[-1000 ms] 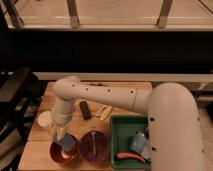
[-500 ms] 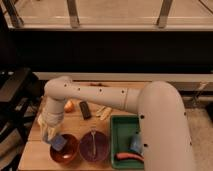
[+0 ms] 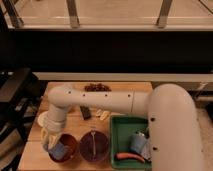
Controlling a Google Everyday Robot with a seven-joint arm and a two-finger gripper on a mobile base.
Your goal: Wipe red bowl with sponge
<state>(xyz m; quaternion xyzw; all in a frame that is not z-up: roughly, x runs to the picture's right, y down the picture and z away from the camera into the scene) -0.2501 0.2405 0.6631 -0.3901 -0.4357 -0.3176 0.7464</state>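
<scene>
The gripper (image 3: 51, 141) hung at the left rim of the red bowl (image 3: 67, 149). The sponge (image 3: 59, 150) lay inside the bowl. Whether the gripper grasped anything could not be told.

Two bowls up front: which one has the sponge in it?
The red bowl, leftmost of the two, holds the sponge; the claw sits at its left rim. The purple bowl beside it holds no sponge.

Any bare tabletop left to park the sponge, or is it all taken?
Bare wood shows along the table's back right edge, beside the dark cluster, and at the front left corner. The front is crowded: gripper over the red bowl with the sponge inside, purple bowl adjacent, then the green tray.
</scene>
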